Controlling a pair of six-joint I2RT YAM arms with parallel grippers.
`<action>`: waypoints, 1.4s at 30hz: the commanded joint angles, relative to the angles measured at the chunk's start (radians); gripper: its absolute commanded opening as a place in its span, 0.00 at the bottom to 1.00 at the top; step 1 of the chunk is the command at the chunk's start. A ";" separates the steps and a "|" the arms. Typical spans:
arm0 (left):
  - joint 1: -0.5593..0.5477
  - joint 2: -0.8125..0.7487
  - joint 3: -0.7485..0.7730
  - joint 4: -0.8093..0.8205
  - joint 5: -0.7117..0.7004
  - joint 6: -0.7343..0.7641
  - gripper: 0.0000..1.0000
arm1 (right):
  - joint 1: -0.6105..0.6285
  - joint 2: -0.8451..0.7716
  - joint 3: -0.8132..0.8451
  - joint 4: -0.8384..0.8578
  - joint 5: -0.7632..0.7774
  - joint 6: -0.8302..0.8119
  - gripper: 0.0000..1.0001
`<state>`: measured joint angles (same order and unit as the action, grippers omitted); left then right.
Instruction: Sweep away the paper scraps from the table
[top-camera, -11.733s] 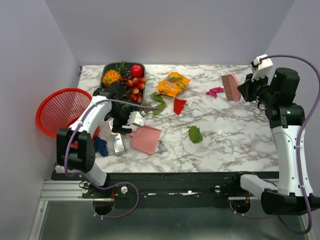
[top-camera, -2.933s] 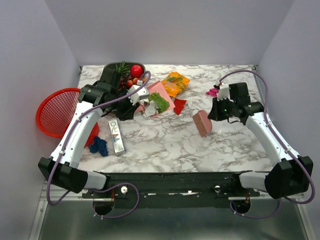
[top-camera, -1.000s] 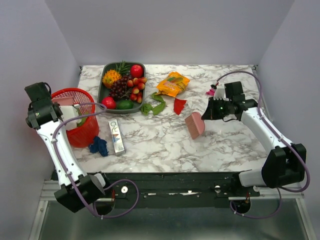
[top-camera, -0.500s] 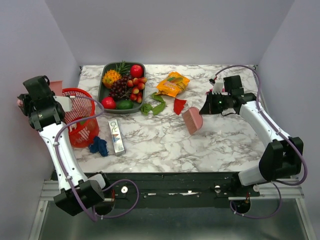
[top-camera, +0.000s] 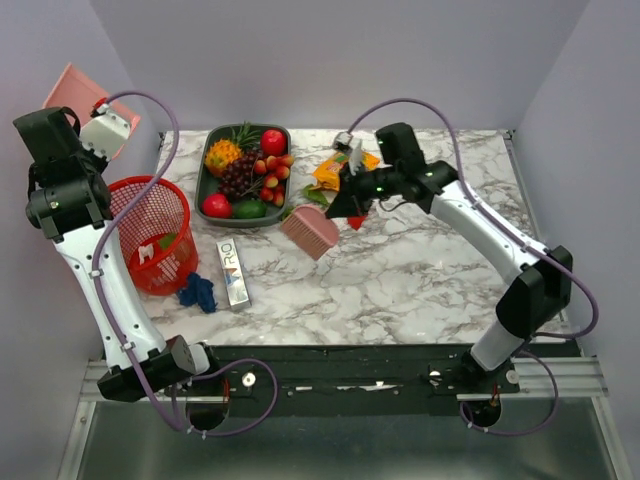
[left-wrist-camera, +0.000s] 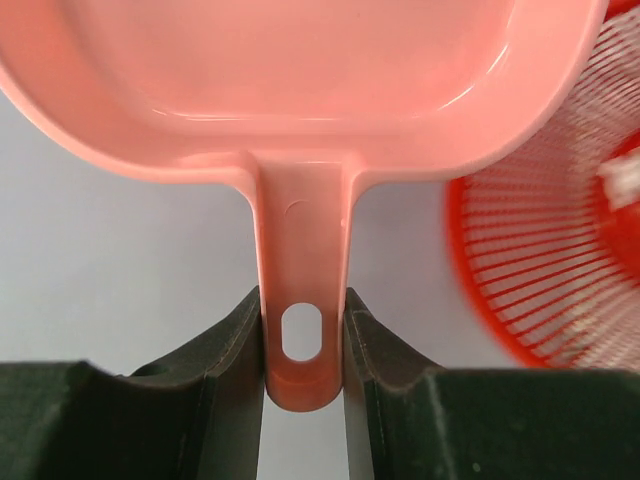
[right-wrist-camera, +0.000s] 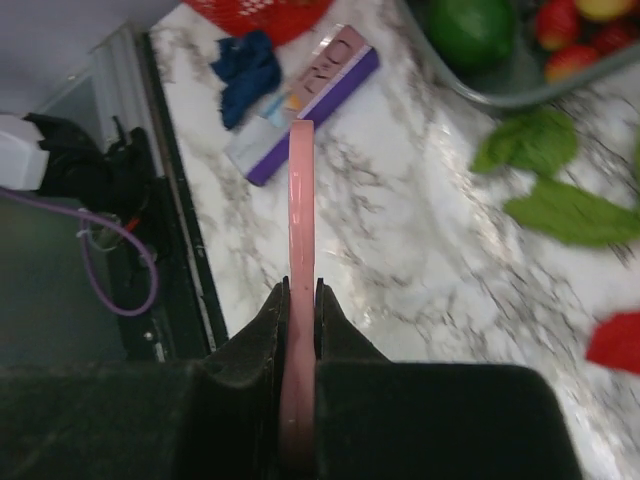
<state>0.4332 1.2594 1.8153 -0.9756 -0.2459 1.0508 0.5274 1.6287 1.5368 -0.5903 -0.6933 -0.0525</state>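
Observation:
My left gripper (top-camera: 92, 118) is raised at the far left, above and behind the red basket (top-camera: 150, 235). It is shut on the handle (left-wrist-camera: 303, 340) of the pink dustpan (left-wrist-camera: 300, 80), whose pan looks empty. My right gripper (right-wrist-camera: 301, 295) is shut on the pink brush (top-camera: 312, 232), which is held well above the marble table (top-camera: 420, 280) just in front of the green paper scraps (top-camera: 315, 196). A red scrap (right-wrist-camera: 615, 340) lies right of the brush. A blue scrap (top-camera: 200, 292) lies near the basket. Bits of paper show inside the basket.
A dark fruit tray (top-camera: 208, 160) stands at the back, left of an orange snack bag (top-camera: 330, 172). A purple and white box (top-camera: 232, 272) lies beside the blue scrap. The black front edge (top-camera: 340, 350) runs along the near side.
The left arm has lifted the dustpan from over the basket up toward the back left wall. The right arm has swung the brush left across the table to the green scraps.

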 joint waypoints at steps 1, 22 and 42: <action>-0.005 0.020 0.072 -0.183 0.324 -0.503 0.00 | 0.085 0.124 0.173 0.084 -0.156 -0.017 0.01; -0.011 -0.141 0.044 -0.244 0.326 -0.703 0.00 | 0.439 0.388 0.289 0.516 -0.267 -0.283 0.01; -0.013 -0.051 0.162 -0.385 0.356 -0.638 0.00 | 0.533 0.652 0.391 0.632 -0.127 -0.393 0.01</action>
<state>0.4221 1.2045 1.9724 -1.3346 0.0978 0.4038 1.0573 2.2356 1.8683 0.0055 -0.8482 -0.4492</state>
